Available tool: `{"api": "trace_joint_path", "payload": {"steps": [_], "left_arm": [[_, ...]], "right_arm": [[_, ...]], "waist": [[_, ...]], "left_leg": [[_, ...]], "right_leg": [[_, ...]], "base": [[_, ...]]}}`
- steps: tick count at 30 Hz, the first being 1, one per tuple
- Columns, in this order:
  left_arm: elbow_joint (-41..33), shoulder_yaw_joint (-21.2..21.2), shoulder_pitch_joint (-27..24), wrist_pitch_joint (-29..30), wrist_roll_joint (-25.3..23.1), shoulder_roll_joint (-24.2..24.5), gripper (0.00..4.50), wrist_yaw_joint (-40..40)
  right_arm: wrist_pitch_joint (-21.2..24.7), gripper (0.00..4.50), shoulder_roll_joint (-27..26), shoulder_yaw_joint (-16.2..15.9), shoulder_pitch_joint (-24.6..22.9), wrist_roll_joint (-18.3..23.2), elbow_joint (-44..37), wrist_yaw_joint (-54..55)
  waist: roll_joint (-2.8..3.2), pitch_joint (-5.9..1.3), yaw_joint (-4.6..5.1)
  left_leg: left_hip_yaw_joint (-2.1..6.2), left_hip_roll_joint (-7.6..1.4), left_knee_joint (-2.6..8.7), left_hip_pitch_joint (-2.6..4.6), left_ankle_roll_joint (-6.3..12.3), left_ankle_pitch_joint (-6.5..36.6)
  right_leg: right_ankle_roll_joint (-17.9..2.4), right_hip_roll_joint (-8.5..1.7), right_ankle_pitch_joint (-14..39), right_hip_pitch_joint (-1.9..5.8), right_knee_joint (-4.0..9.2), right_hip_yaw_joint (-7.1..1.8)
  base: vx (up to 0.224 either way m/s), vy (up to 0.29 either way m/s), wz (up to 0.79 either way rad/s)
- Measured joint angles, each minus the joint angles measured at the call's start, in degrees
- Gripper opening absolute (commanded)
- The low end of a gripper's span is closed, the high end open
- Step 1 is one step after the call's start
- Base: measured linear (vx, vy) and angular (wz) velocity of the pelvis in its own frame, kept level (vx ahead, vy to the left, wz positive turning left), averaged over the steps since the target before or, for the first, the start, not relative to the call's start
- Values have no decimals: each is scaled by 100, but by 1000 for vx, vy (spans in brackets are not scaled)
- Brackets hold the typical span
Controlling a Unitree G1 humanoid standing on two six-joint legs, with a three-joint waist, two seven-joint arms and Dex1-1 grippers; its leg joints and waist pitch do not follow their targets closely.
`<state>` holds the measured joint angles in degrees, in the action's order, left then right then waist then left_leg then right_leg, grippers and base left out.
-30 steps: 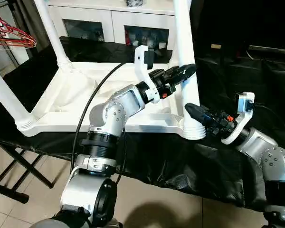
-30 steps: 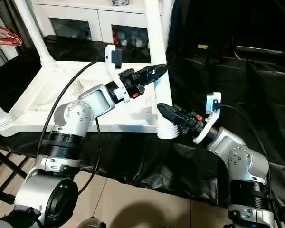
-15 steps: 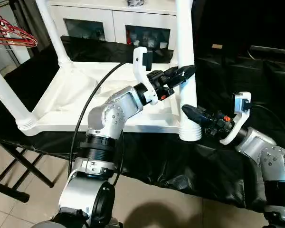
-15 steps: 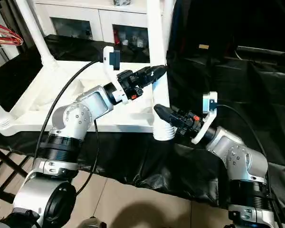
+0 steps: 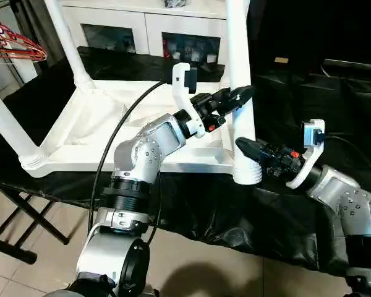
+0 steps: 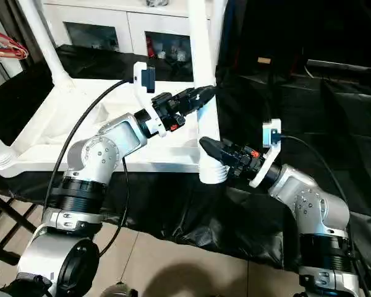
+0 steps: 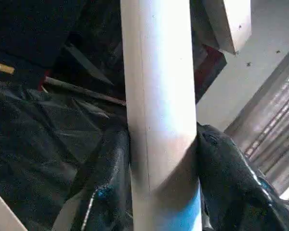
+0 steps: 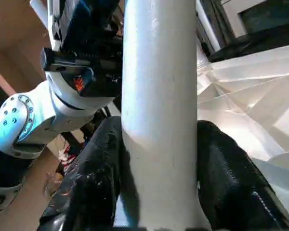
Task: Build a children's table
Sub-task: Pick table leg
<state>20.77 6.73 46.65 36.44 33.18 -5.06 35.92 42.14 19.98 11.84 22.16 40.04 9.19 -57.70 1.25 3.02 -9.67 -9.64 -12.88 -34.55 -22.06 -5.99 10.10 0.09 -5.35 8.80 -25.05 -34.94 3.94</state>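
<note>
You are looking down on a work surface draped in black cloth (image 5: 278, 216), with pale floor tiles (image 5: 198, 272) below its near edge and a folding black stand (image 5: 18, 216) under the cloth's left side. At the back stands a white cabinet (image 5: 154, 25) with glass doors, and a red wire hanger (image 5: 15, 43) pokes in at the upper left. The children's table (image 5: 111, 133) lies upside down on the cloth, its ribbed underside facing up and its tabletop frame stretching from the left towards the middle. Three legs stand up from its corner sockets: one at the near left (image 5: 9, 130), one at the far left (image 5: 65, 37), and one at the far right; the near right leg (image 5: 238, 74) is loose, its ribbed end not seated in the table's front right corner. A black cable (image 5: 120, 133) loops over your left forearm and crosses in front of the tabletop. Your left gripper (image 5: 238, 96) reaches across the table and clamps that near right leg partway up; in the left wrist view its fingers (image 7: 111, 183) press against both sides of the white tube, standing about half apart. Your right gripper (image 5: 246, 147) comes in from the right, lower down, just above the ribbed end; in the right wrist view its fingers (image 8: 98, 183) sit either side of the same leg, closed onto it at about the same width.
</note>
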Motion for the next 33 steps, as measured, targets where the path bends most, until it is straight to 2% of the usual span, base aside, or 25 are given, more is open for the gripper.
{"api": "trace_joint_path", "payload": {"steps": [2, 4, 6, 12, 13, 18, 19, 22, 28, 33], "left_arm": [[-33, 20, -14, 77, 91, -10, 254, 5], [-96, 24, -45, 104, 97, -7, 297, 8], [-149, 8, -99, 107, 97, -4, 304, 38], [-219, -42, -129, 105, 94, 19, 303, 75], [-219, -42, -130, 106, 94, 19, 274, 75], [-220, -47, -144, 115, 94, 36, 250, 110], [-226, -97, -149, 94, 83, 65, 236, 129], [-242, -282, -150, -57, -108, 189, 236, 145], [-276, -306, -153, -17, -124, 216, 281, 294], [-528, -447, -275, -28, -84, 449, 325, 689]], "right_arm": [[0, 187, 1, -6, 2, -10, 0, 2], [-8, 187, 2, -48, 13, -18, 0, -3], [-8, 187, 8, -91, 13, -31, 0, 0], [-9, 187, 31, -116, 13, -36, -11, 0], [-9, 187, 35, -120, 13, -37, -11, -1], [-18, 187, 112, -208, 13, -40, -43, -28], [-18, 187, 120, -228, 13, -43, -46, -28], [-16, 187, 139, -271, 12, -48, -50, -16], [-16, 187, 194, -287, 12, -139, -139, 13], [-22, 187, 275, -334, 11, -112, -268, -24]], "waist": [[-3, 0, -3], [-6, 1, 0], [-13, 3, 0], [-39, 8, -3], [-40, 8, -3], [-43, 8, 0], [-43, 8, 2], [-43, 8, 0], [-43, 8, -4], [-44, 6, 14]], "left_leg": [[0, 0, 0, 0, 0, 0], [-1, 0, 0, 0, 0, 0], [-1, 0, 0, 0, 0, 0], [-1, 0, 0, 0, 0, 0], [-1, 0, 0, 0, 0, 0], [-1, 0, 0, 0, 0, 0], [-1, 0, 0, 1, 0, 0], [0, 0, 0, 1, 0, 0], [0, 0, 0, 1, 0, 0], [-1, 0, 0, 2, 0, 0]], "right_leg": [[-1, 0, -1, 0, 0, 0], [-11, 0, -7, 0, 0, -1], [-11, 0, -7, 0, 0, 0], [-10, 0, -6, 0, 0, 0], [-10, 0, -6, 0, 0, -1], [-12, 0, -8, 0, -1, -1], [-12, 0, -7, 0, -2, 0], [-11, 0, -7, 1, -1, 0], [-22, -1, -14, 0, -2, 0], [-24, 0, -14, 1, -2, -2]], "base": [[0, 0, 0], [0, 0, 0], [0, 0, 0], [0, 0, 0], [0, 0, 0], [0, 0, 0], [0, 0, 0], [0, 0, 0], [0, 0, 0], [0, 0, 0]]}}
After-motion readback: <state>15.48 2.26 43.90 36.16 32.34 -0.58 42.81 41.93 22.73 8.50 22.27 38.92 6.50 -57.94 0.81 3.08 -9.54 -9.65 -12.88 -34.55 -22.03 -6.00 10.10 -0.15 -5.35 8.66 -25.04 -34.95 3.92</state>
